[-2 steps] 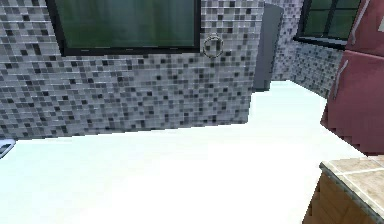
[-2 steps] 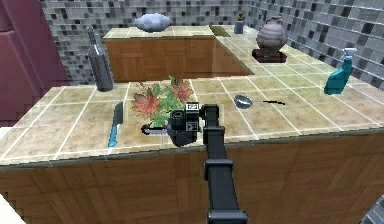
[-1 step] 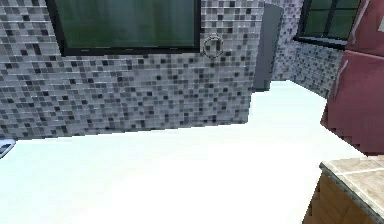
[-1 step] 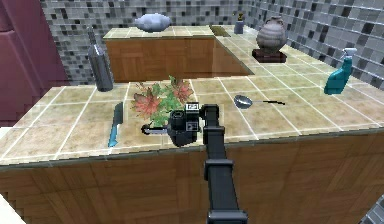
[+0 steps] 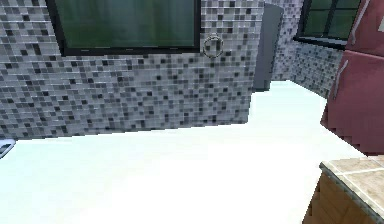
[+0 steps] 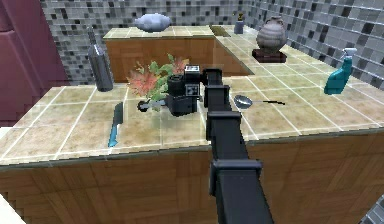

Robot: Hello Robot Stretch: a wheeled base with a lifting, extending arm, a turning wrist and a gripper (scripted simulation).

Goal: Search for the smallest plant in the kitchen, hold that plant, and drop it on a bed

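I am looking out across a tan tiled countertop (image 6: pixel 300 110) in the arm side view. The robot's dark square arm (image 6: pixel 228 140) rises from the near edge toward the middle of the counter. At its far end sits the dark gripper (image 6: pixel 174 100), right up against a small potted plant with red and green leaves (image 6: pixel 152 80). The plant stands on the counter just left of the gripper. I cannot tell how the jaws stand, nor whether the gripper holds anything. To the left of the plant stands a tall dark glass bottle (image 6: pixel 98 62). Nearer, a knife with a blue handle (image 6: pixel 115 127) lies on the tiles. Just right of the arm lies a grey metal spoon (image 6: pixel 248 101). At the far right stands a turquoise spray bottle (image 6: pixel 340 75). Farther back sit a rounded brown-grey vase on a dark base (image 6: pixel 270 38) and a pale blue-grey lumpy object (image 6: pixel 152 21). In the forward view I see a white floor (image 5: pixel 170 165), a grey and black mosaic tiled wall (image 5: pixel 130 85) with a dark window (image 5: pixel 125 22), and a counter corner (image 5: pixel 352 185) at the near right.
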